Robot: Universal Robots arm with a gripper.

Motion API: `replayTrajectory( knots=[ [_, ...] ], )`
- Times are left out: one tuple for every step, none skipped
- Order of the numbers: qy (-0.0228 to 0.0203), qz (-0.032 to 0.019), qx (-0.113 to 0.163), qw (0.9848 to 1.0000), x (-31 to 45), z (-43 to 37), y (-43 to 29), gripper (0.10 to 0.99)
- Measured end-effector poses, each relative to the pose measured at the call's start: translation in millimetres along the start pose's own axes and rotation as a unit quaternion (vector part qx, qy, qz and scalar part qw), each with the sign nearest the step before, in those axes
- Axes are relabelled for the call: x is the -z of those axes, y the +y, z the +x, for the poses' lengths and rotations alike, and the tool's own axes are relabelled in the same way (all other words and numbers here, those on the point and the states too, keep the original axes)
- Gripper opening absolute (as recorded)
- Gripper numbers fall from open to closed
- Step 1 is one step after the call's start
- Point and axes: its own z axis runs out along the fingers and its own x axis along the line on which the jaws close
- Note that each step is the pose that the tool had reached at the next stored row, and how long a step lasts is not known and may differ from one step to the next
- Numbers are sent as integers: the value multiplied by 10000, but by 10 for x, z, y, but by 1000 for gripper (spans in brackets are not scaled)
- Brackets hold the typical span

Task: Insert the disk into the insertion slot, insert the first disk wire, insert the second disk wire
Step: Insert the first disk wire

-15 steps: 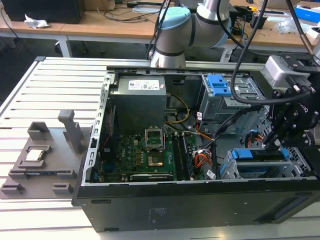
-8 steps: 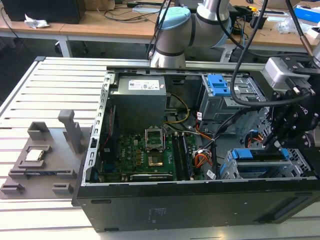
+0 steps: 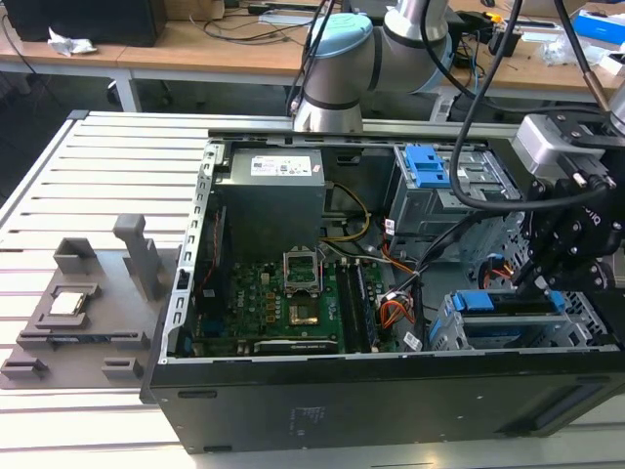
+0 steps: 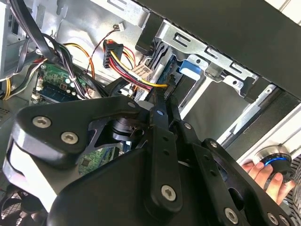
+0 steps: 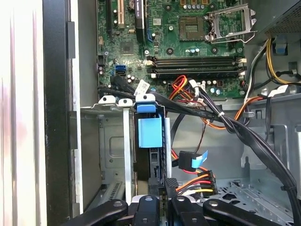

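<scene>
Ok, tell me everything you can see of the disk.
The disk sits edge-on inside the grey metal insertion slot, between its walls. Its bright blue plastic carrier shows as a tab on the end; the body behind it looks dark. The claw holds a wired plug close to that end.

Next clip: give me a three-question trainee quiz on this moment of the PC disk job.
1. True or false: the disk already sits in the insertion slot.
2. The gripper is nearest to: A the processor socket; B the insertion slot; C the grey fixture on the table.
3. Short answer: what is the gripper shut on?
Key: 1 true; 2 B; 3 the power connector, which has red, yellow and black wires.
</scene>
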Motion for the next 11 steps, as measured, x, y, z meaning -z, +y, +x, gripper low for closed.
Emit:
replayTrajectory(
  knots=[
    [1,0,14,10000,0,0,0,165],
    [2,0,39,10000,0,0,0,165],
    [3,0,69,10000,-1,0,-1,165],
    [5,0,117,9999,-1,0,-1,165],
    [6,0,139,9999,-1,0,-1,165],
    [6,0,144,9999,-1,0,-2,165],
    [7,0,144,9999,-1,0,-2,165],
    [4,1,140,9999,-1,-1,-2,165],
    [-8,2,137,9999,-6,-2,-3,165],
    [-14,0,136,9999,-10,-1,-4,165],
    [-12,0,136,9999,-8,0,-7,165]
  ],
)
